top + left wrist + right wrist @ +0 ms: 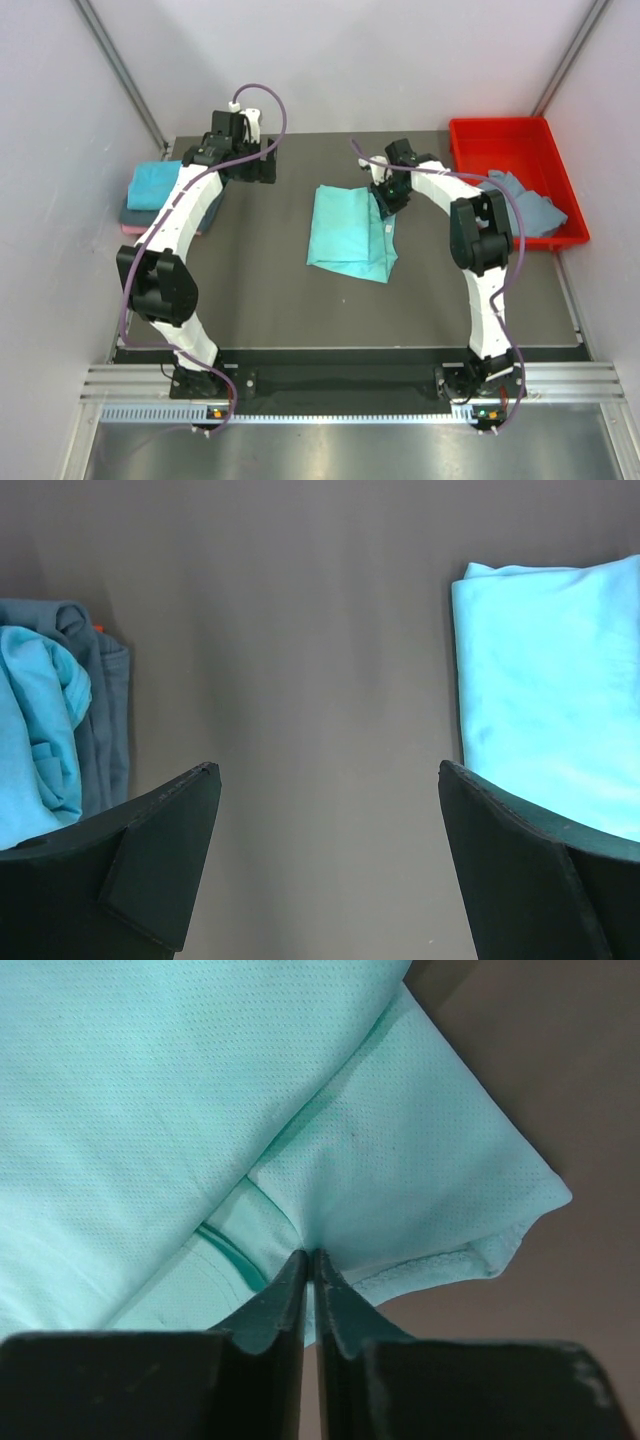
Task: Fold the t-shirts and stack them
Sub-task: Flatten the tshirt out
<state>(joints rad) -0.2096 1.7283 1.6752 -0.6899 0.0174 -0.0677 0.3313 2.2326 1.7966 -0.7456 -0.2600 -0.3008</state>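
A teal t-shirt, partly folded, lies in the middle of the dark table. My right gripper is at its far right corner. In the right wrist view this gripper is shut on a pinch of the teal t-shirt beside a sleeve hem. At the far left, my left gripper hangs open over bare table. Its wrist view shows the left gripper empty, between the stacked t-shirts and the teal t-shirt. That stack has a turquoise t-shirt on top.
A red tray stands at the back right, with a slate grey-blue t-shirt lying inside near its front. A pink edge shows under the left stack. White walls close in both sides.
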